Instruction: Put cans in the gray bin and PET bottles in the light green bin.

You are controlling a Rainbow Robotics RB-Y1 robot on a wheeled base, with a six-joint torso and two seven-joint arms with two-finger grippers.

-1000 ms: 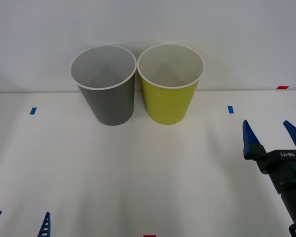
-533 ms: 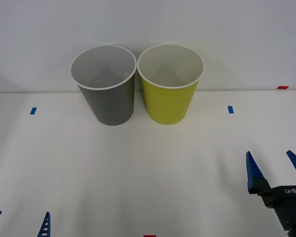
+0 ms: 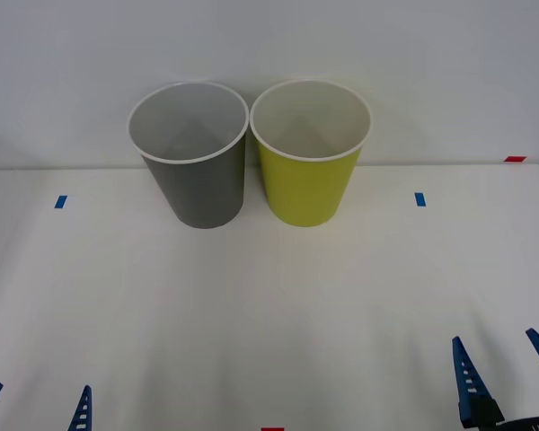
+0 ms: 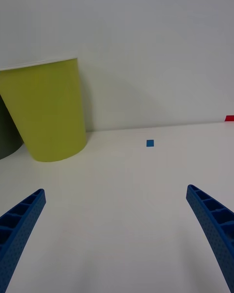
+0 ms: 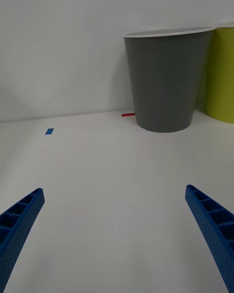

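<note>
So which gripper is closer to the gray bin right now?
Left, narrowly. The left gripper sits open at the near table edge on the gray bin side; the right gripper, also open, is at the near edge, off to the right of the light green bin.

The front view was taken from above, looking forward and down across the white table (image 3: 251, 305) toward the back wall; both bins were seen from above, their pale insides visible. The left wrist view was set above the table, facing the gray bin (image 5: 165, 78) side-on from across the table. The right wrist view was likewise above the table, facing the light green bin (image 4: 48, 110) side-on. The gray bin (image 3: 193, 157) and light green bin (image 3: 310, 153) were shared with the front view; each wrist view caught an edge of the other bin.
</note>
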